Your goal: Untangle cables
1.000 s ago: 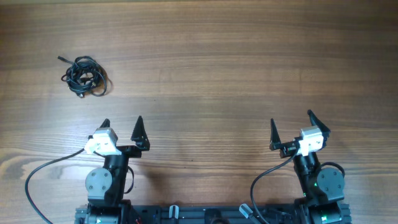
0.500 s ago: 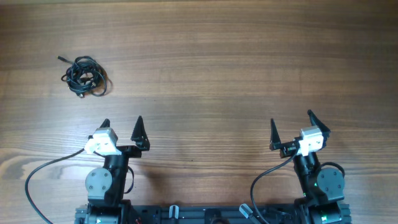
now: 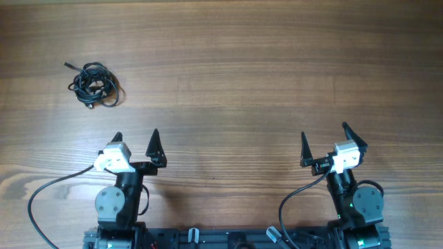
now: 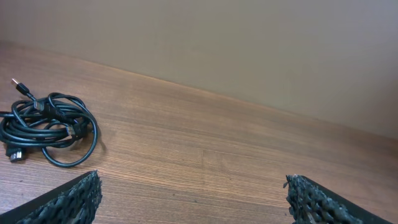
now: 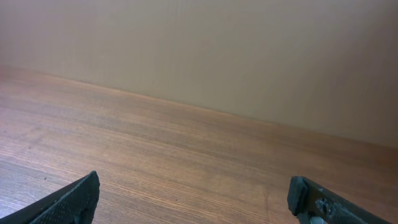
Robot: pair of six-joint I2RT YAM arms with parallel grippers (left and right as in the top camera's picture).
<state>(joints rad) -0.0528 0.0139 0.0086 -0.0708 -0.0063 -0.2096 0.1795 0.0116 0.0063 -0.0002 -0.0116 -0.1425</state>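
Zero movement since a second back, same layout all round. Big wooden table (image 3: 277, 69) filling the overhead view, with a plain wall (image 5: 249, 50) behind it in both wrist views. Two arms parked along the bottom edge, left arm (image 3: 118, 197) lower left, right arm (image 3: 356, 197) lower right. Left gripper (image 3: 135, 133) spread wide, pinching nothing. Right gripper (image 3: 323, 130) likewise spread wide, nothing between the fingers. Well apart from both, in the upper left of the overhead frame: the cables (image 3: 95, 86), a small knotted black bundle lying flat on the wood, nearer the left gripper. Same bundle at far left of the left wrist view, one little plug end (image 4: 20, 85) poking out toward the upper left.
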